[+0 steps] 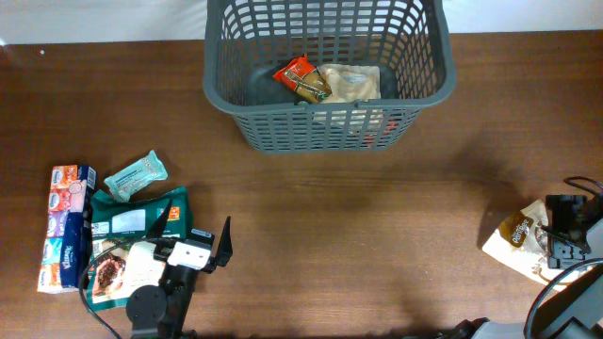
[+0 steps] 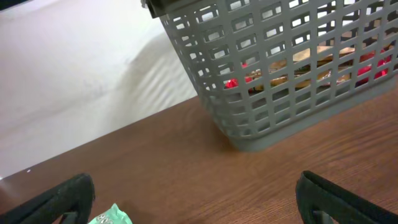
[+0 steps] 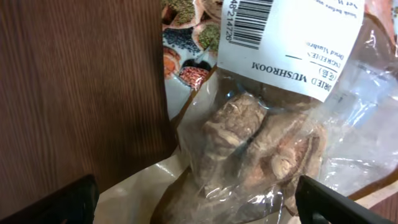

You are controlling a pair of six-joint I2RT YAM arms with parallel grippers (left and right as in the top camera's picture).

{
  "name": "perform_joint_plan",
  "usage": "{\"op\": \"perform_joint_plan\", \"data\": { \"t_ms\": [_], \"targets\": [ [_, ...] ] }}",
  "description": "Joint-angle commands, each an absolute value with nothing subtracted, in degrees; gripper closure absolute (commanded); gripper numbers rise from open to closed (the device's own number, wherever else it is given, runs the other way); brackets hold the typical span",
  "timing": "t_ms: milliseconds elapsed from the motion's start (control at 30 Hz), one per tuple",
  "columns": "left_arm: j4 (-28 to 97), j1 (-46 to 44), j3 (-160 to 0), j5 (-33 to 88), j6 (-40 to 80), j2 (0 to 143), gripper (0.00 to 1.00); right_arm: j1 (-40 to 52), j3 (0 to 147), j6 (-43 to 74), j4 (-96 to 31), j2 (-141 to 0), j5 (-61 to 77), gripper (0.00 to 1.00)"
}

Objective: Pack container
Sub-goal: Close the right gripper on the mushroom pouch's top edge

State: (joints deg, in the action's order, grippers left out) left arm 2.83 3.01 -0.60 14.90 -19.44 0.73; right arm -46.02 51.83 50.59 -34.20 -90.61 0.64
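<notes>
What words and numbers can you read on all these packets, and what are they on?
"MUSHROOM": on the white label of the clear bag, upside down in the right wrist view.
"8214726": beside the barcode on that label; cut off at the edge, so not certain.
Smaller lines near "MUSHROOM": too blurred to read.
Green packet, tissue packs, snack packets in the container: print too small to read.

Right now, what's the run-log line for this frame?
basket: partly filled | left tool: open, empty, by packets | right tool: open, empty, over mushroom bag
</notes>
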Motion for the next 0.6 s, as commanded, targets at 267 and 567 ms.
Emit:
{"op": "perform_joint_plan", "data": {
  "t_ms": [267,567],
  "targets": [
    [3.3,2.8,-0.5,14.7,-18.9,0.3,0.01,-45.8,51.5,53.0,-34.1,-90.9,-0.9,0.01],
    [3.3,2.8,-0.5,14.7,-18.9,0.3,0.01,-45.8,51.5,54.4,-35.6,-92.4,-1.0,0.01]
  ]
}}
